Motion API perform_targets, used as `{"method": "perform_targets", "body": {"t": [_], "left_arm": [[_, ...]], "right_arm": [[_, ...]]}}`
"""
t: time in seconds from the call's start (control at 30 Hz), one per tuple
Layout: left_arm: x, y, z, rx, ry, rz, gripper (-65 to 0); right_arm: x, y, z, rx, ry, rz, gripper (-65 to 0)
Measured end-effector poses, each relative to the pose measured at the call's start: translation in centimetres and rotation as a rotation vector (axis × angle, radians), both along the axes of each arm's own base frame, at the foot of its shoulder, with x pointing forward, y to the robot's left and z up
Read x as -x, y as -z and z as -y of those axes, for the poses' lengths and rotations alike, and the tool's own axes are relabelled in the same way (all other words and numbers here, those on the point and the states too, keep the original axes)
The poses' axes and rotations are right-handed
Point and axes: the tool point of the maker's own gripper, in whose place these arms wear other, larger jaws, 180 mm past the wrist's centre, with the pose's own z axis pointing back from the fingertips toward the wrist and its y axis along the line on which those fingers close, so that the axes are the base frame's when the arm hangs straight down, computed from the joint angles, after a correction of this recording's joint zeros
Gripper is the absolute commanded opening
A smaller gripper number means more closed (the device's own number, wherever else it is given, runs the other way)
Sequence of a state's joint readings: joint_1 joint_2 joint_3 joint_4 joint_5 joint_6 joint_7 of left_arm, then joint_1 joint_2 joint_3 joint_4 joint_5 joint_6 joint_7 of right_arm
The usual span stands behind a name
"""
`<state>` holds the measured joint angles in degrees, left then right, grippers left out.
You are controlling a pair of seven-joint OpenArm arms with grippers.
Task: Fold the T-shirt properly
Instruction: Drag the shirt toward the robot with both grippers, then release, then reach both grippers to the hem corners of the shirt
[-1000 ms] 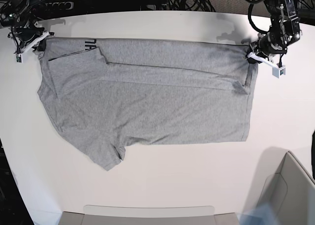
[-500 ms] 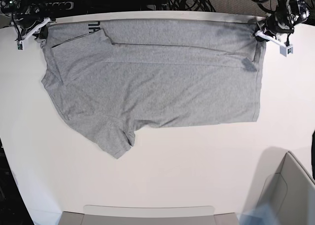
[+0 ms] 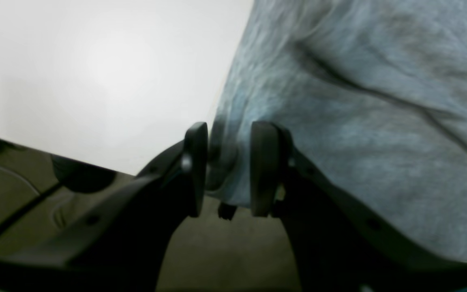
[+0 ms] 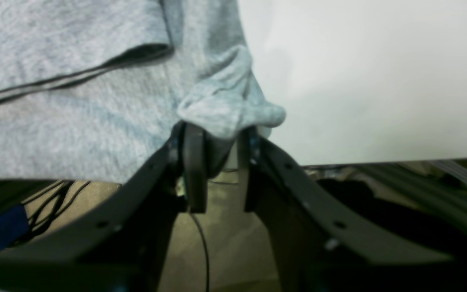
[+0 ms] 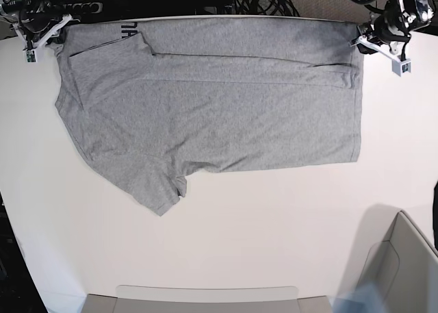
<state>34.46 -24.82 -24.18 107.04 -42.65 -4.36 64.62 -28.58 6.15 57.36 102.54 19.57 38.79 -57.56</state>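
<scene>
**Q:** Fabric between your fingers on the left wrist camera — why did you hold it there?

**Me:** My left gripper (image 3: pixel 228 168) is opening to let go of a corner of the T-shirt (image 3: pixel 359 121). The grey cloth bunches between the two pads and spreads away across the white tabletop (image 3: pixel 95 69). I pinched at the very corner because, as I judge it, that let me keep the edge taut and steer the whole side at once. The tabletop's edge runs just under my fingers, with dark floor below, so this corner sits right at the far edge.

**Q:** And the right wrist camera?

**Me:** Same idea. My right gripper (image 4: pixel 219 160) is opening around a wad of T-shirt (image 4: pixel 75 117) that puffs out above the pads. A folded flap with a dark seam line lies just beside it. Again the table edge is right under the grip.

**Q:** What does the base camera tell you?

**Me:** The T-shirt (image 5: pixel 219 107) lies flat and wide along the far edge of the tabletop (image 5: pixel 274 244), a strip doubled over along that far side, one sleeve pointing toward the near edge. Black lettering peeps out near the far corner where my right gripper (image 5: pixel 42 33) is letting go of it; my left gripper (image 5: pixel 366 40) is letting go of the opposite far corner. Letting go of both far corners leaves the cloth spread out, which I reckon suits bringing that edge toward the near side for a fold. The folding looks barely begun.
</scene>
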Motion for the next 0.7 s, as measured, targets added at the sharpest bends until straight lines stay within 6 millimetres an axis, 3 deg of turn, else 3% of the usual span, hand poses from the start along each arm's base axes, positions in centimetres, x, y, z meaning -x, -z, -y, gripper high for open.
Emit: {"method": "perform_targets", "body": {"t": [0.17,0.3,0.4,0.47,0.63,0.7], "left_arm": [[0.7,-0.1,0.3,0.019,0.004,-0.044,-46.0],[0.6,-1.1,-1.4,-0.013,-0.035,-0.035,-46.0],[-0.4,-3.2,-2.8,-0.054,-0.059,0.029,-45.9],[-0.7,-4.1,-3.5,-0.075,-0.069,0.050,-45.9],[0.0,-3.9,-3.4,-0.061,-0.073,0.012,-45.9],[-0.7,-4.4,-3.3,-0.065,-0.066,0.034,-45.9]], "right_arm": [[-1.0,-2.0,-0.6,0.040,-0.028,0.056,-48.8],[-1.2,-3.0,-0.6,0.071,-0.048,0.068,-48.7],[-0.2,-2.9,-0.6,0.079,-0.052,0.040,-48.6],[0.3,-3.2,0.0,0.091,-0.033,0.040,-48.6],[0.9,-4.5,2.1,0.138,0.026,0.058,-48.6],[0.4,-6.3,3.0,0.201,0.039,0.086,-48.6]]}}
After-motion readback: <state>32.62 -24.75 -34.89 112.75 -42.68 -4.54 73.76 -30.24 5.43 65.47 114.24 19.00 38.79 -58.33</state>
